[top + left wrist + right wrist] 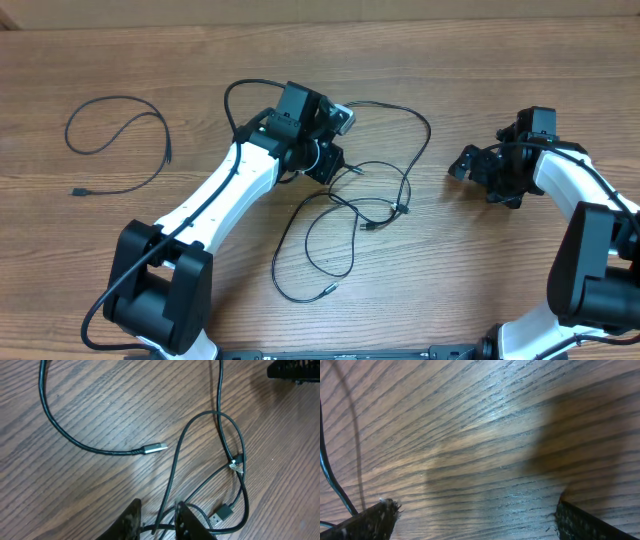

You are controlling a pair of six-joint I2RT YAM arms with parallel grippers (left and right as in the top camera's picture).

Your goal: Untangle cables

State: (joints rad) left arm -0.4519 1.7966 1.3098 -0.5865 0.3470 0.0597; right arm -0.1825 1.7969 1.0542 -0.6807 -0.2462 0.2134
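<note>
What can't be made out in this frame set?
- Overhead: the left gripper and the cables under it, hidden by its own wrist.
- Left wrist: the cables' crossing under the fingers, cut off by the bottom edge.
- Right wrist: a dark cord at the left edge, cut off; which one is unclear.
- Overhead: the plugs, too small to identify.

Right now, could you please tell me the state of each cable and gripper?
Bundle of thin black cables: tangled, loops crossing.
Single thin black cable, far left: separate, loosely looped.
Silver-tipped plug end: unplugged, lying free.
Left gripper: slightly open, empty.
Right gripper: wide open, empty.
</note>
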